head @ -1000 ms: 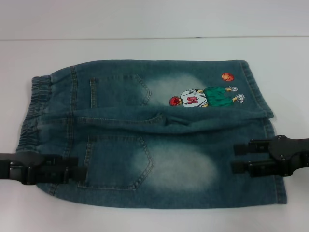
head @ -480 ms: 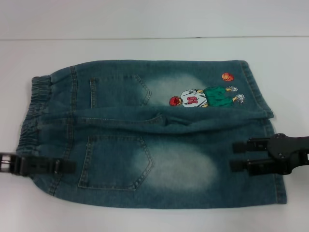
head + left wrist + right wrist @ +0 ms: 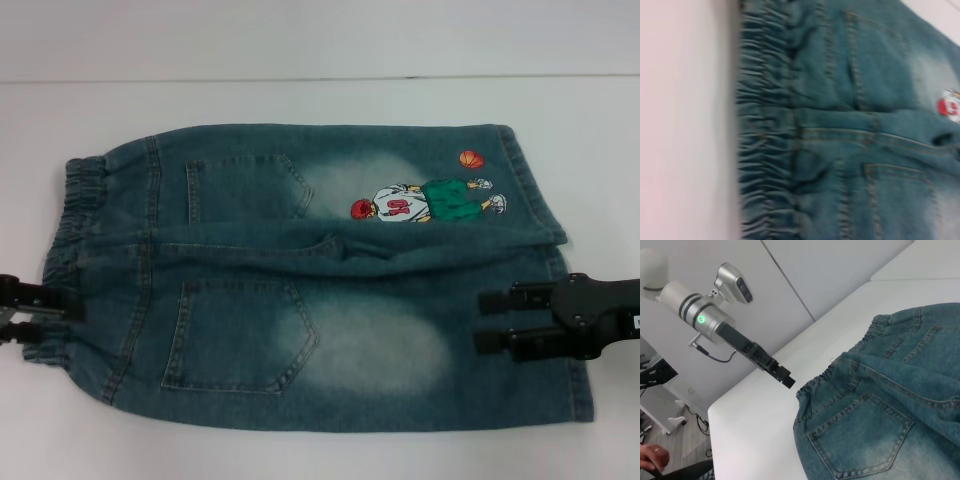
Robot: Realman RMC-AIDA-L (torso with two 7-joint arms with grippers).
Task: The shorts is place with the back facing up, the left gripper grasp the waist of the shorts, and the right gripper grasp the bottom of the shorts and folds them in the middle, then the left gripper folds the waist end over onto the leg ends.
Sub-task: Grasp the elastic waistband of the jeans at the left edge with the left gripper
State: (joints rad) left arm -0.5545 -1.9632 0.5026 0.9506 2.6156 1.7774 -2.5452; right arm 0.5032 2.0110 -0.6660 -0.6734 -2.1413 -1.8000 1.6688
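Denim shorts lie flat on white tabletop, back side up, two rear patch pockets showing. Blue-green wash w/ pale faded patches on each leg. Gathered elastic waistband at robot's left end, leg hems at right end. Far leg carries embroidered cartoon basketball player w/ red head, white top, green shorts, plus small orange ball near hem. Raised fold of cloth runs along centre seam btwn the legs; far leg's hem corner overlaps near leg slightly. Left wrist view shows waistband puckers close up.
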